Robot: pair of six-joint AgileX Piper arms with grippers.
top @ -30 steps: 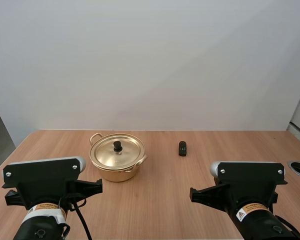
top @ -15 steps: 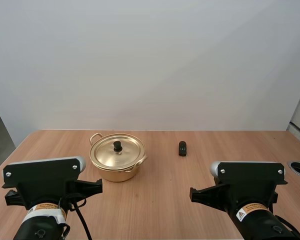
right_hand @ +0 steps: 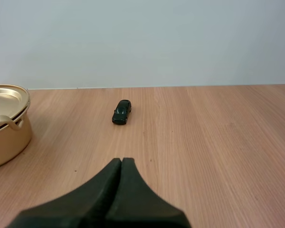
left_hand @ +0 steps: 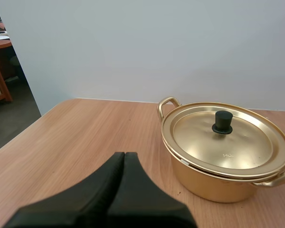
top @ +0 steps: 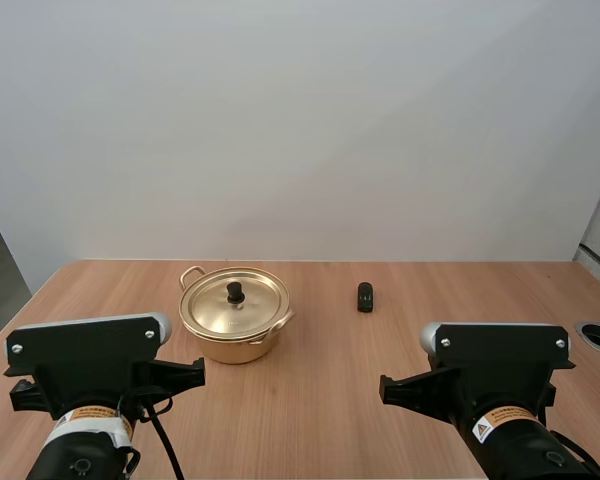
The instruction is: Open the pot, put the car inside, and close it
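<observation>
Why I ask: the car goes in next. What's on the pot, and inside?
The lid with its black knob sits on the pot, hiding the inside. The car stands apart on the table.

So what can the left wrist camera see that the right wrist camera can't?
Left wrist view: the black knob on top of the lid, and the left pincer, shut. Right wrist view: the little dark car standing on the table, apart from the pot, and the right pincer, shut. Both: the gold pot with its lid on, and the wooden table.
</observation>
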